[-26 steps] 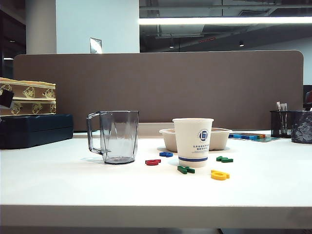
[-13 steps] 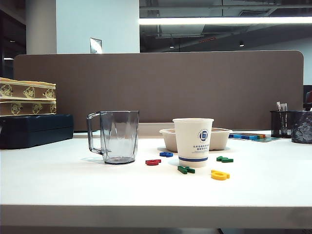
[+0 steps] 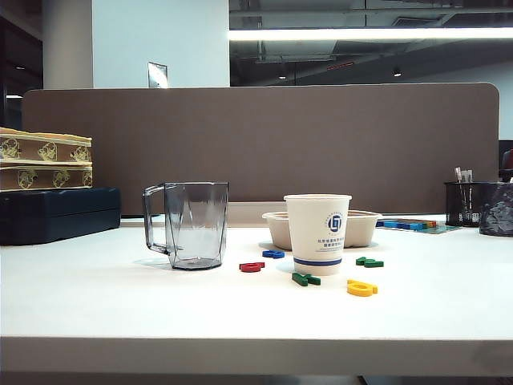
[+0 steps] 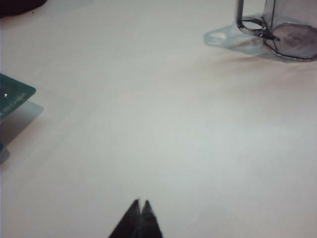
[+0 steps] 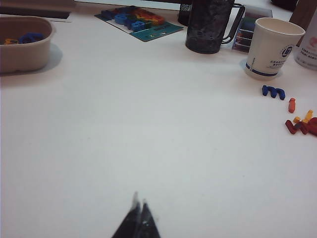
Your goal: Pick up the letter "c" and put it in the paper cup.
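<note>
Both the left gripper [image 4: 140, 204] and right gripper [image 5: 139, 201] hover pressed together over seemingly bare table [image 3: 96, 297]

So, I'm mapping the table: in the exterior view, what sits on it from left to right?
Dark case → clear mug → red letter → paper cup → yellow letter → black mesh holder.

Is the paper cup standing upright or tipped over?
Upright: the paper cup stands on its base on the table, open rim at the top.
</note>
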You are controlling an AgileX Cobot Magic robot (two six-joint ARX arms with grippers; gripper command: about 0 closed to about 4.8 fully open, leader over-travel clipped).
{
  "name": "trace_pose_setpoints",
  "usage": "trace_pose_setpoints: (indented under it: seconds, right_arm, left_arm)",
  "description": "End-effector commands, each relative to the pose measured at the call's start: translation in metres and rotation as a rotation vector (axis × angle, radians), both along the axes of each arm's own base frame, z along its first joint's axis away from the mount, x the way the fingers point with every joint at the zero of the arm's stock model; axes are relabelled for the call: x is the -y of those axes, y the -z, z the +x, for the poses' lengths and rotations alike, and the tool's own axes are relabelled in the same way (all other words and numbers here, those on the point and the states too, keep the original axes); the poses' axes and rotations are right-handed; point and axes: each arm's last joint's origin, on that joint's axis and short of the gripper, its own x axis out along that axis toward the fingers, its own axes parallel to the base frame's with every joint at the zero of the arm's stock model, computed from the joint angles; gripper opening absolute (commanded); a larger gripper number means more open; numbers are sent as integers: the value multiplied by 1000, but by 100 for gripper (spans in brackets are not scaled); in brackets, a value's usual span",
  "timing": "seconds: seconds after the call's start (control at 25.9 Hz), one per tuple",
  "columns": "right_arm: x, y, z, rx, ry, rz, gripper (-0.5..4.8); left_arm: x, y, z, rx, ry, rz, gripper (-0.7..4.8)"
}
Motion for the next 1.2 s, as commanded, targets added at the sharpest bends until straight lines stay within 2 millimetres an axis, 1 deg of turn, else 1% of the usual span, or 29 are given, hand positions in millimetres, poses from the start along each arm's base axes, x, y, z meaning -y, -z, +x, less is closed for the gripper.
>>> trace_pose_setpoints:
  seconds: [0.04, 0.15, 0.27, 0.54, 0.93, 1.2]
  right_arm:
    - [0, 1, 0, 4, 2, 1, -1]
    - [0, 1, 0, 4, 2, 1, -1]
    - [0, 1, 0, 4, 2, 1, -1]
    - [0, 1, 0, 4, 2, 1, -1]
    - [0, 1, 0, 4, 2, 1, 0]
    - [0, 1, 0, 4, 2, 1, 0]
  left_arm:
    - [1, -2, 1, 13, 2, -12, -5]
    - [0, -6, 0, 46, 2, -31, -5]
    - [-2, -22, -4, 167, 2, -102, -5]
    - [-7, -43, -12, 345, 3, -204, -5]
    - [-12, -55, -20, 454, 3, -268, -5]
    - [-16, -54, -27, 453, 2, -266, -5]
